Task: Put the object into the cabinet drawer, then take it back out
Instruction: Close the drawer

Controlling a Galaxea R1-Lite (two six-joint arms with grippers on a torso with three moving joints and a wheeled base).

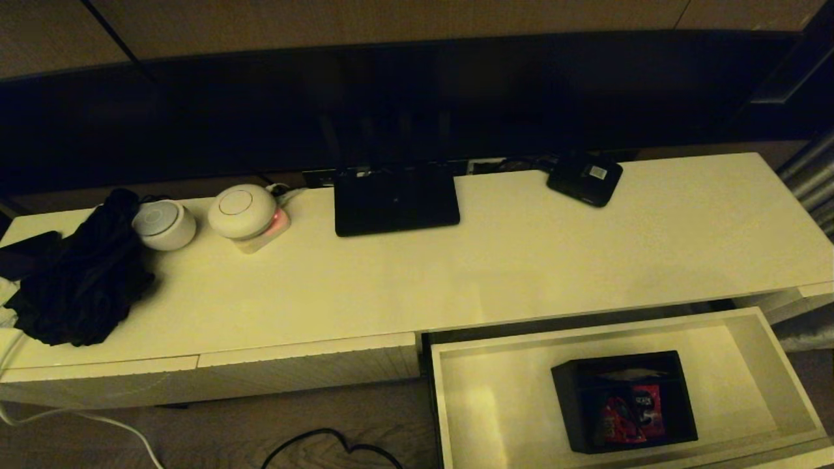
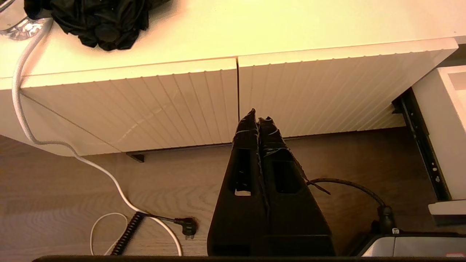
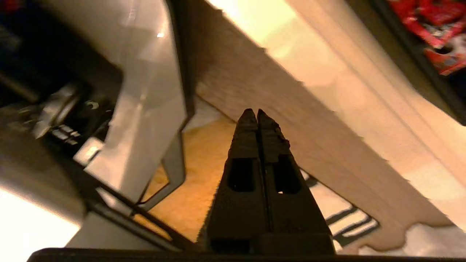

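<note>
Organiser box (image 1: 624, 400) sits inside the open drawer (image 1: 791, 371); rigid, light, best gripped by a wall. Right gripper (image 3: 257, 112) pinched together, empty, outside the drawer front.

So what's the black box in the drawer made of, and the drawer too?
The black box looks like matte plastic, or perhaps stiff card: dull black walls with no shine and straight thin edges. The red packets inside look like glossy foil or plastic wrap. The drawer seems to be painted or laminated board: smooth, pale cream, softly reflecting the light, with a finely ribbed front.
</note>
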